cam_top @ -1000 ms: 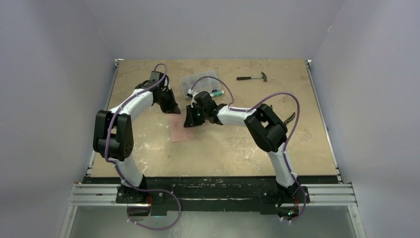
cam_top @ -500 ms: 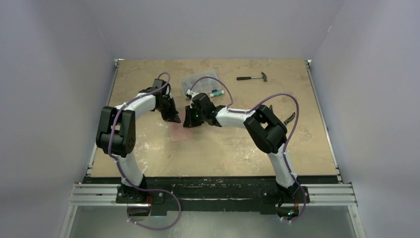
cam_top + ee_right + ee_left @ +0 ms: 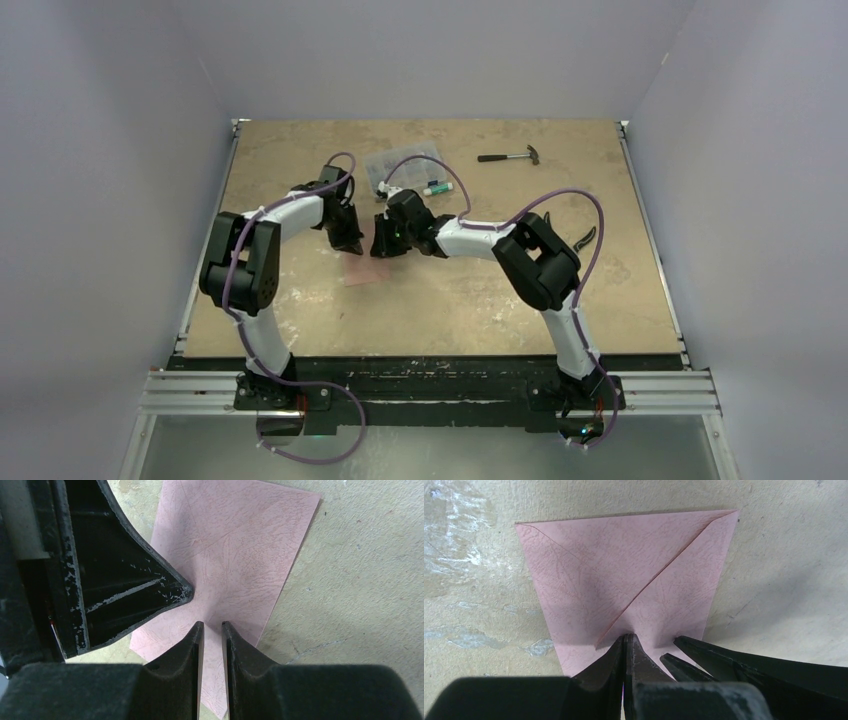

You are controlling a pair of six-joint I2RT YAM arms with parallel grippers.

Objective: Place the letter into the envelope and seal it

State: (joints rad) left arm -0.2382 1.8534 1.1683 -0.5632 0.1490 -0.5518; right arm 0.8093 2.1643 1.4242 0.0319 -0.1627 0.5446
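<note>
Beige, scuffed table (image 3: 300, 160) supports the envelope (image 3: 361, 268), which lies flat near the centre. Left gripper (image 3: 626, 639): fingers fully closed, tips on the envelope where its diagonal seam ends; whether paper is pinched cannot be determined. Envelope: salmon-pink, textured paper. Right gripper (image 3: 212, 625): narrow gap between fingers, nothing clamped, tips over the envelope just beside the left tips

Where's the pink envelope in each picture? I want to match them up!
Top external: the envelope lies flat mid-table, a little left of centre.
Left wrist: it fills the upper middle of the picture.
Right wrist: it spreads across the upper middle.
Shared landmark: the left gripper, shut, its tip over the envelope in all three views.
</note>
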